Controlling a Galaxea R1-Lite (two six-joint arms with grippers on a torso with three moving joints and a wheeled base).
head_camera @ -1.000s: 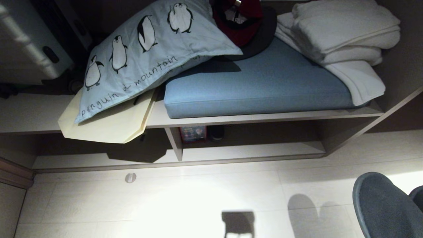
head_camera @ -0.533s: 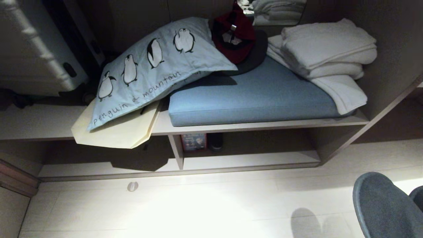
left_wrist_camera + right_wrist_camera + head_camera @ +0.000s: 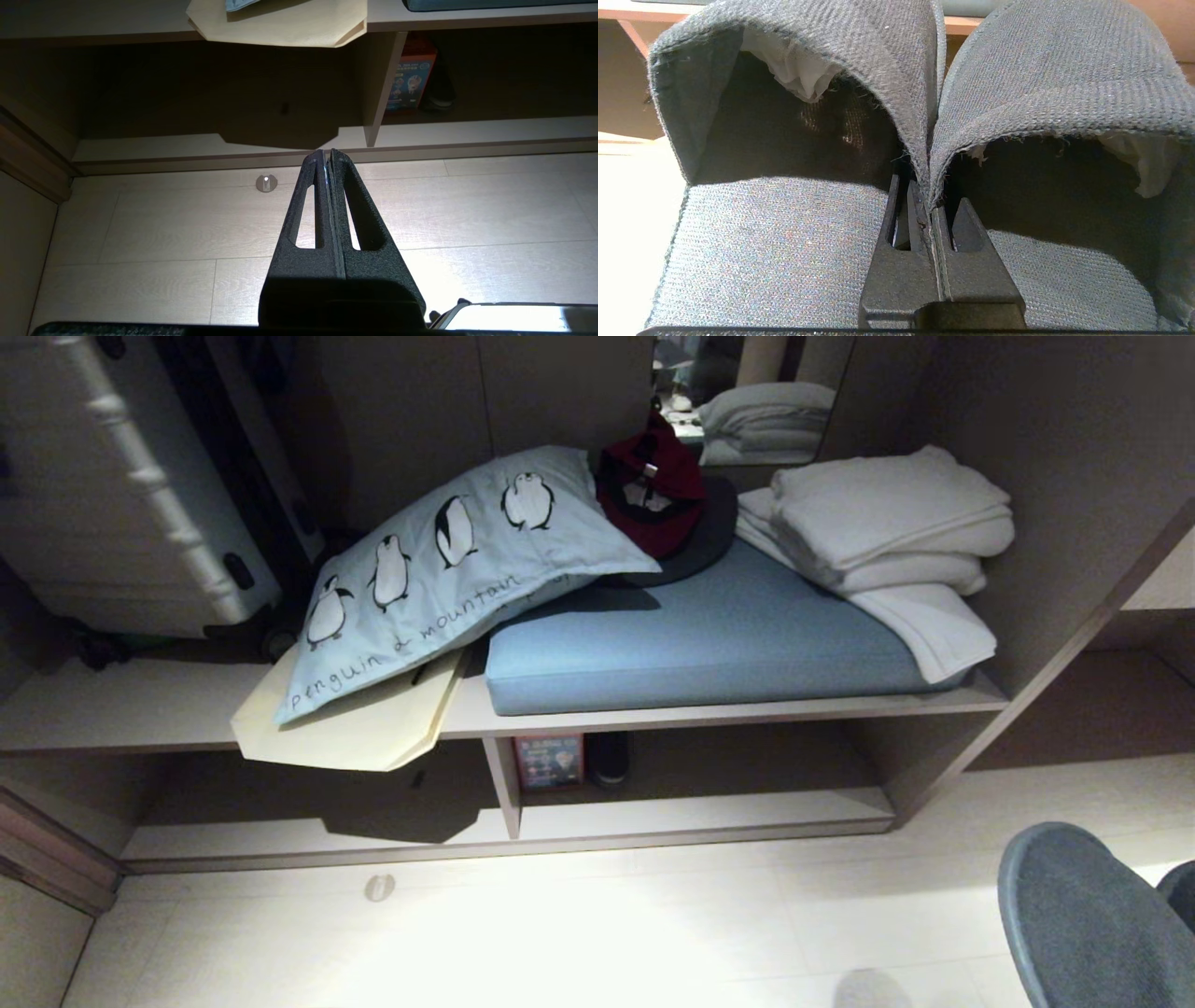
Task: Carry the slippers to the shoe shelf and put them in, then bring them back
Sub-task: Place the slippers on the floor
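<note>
a pale plank floor runs up to the shoe shelf, a low open compartment of light wood-grain board with a thin upright divider and dark back, under a bench holding a blue cushion, a penguin-print pillow, folded white towels and a red cap. the slippers, dark grey woven fabric with rounded toes, lie side by side, toes toward the shelf, their inner edges pinched together in the closed right hand, low at the right. the left hand is closed on nothing above the floor.
</note>
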